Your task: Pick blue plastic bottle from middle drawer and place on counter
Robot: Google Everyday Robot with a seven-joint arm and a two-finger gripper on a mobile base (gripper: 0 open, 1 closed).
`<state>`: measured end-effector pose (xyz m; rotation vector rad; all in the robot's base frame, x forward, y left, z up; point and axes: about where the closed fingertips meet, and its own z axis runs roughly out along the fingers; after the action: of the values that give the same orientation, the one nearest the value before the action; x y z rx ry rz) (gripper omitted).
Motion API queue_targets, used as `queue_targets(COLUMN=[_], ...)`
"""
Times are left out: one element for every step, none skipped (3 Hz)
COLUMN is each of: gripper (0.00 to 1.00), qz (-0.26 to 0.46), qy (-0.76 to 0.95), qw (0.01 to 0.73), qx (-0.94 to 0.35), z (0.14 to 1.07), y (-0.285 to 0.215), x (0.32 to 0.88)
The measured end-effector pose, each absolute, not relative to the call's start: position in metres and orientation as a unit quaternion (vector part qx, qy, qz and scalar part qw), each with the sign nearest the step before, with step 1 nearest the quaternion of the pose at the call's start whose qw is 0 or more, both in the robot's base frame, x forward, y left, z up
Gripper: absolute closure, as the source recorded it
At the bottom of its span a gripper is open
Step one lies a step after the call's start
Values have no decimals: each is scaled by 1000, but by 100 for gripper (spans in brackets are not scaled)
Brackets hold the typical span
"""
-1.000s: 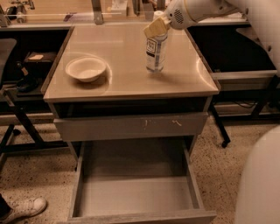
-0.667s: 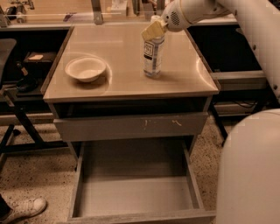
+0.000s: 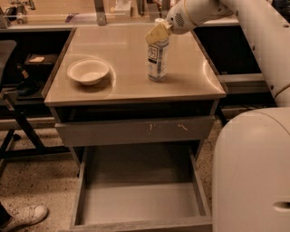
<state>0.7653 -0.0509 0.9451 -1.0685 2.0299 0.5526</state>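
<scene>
The blue plastic bottle (image 3: 157, 61), clear with a white label, stands upright on the tan counter (image 3: 122, 86), right of centre. My gripper (image 3: 158, 31) comes in from the upper right and is shut on the bottle's neck; one cream finger (image 3: 155, 33) covers it from the front. The middle drawer (image 3: 136, 201) is pulled out below, near the floor, and nothing lies in it.
A white bowl (image 3: 88, 70) sits on the counter's left part. A grey drawer front with pale scratch marks (image 3: 136, 130) is just under the top. My white body (image 3: 251, 172) fills the lower right. A cluttered bench (image 3: 68, 11) runs behind. A shoe (image 3: 25, 215) shows at the lower left.
The gripper and the bottle shifted a little to the left over the counter; the bottle now stands a bit nearer the centre. The drawer and the bowl have not moved.
</scene>
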Motion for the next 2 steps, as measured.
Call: queue_targets(gripper=[82,59], qz=[217,217], qy=[795,795], qw=[381,381], qx=[-419,-419], z=[945,945], y=[-51,-51], x=[765,765])
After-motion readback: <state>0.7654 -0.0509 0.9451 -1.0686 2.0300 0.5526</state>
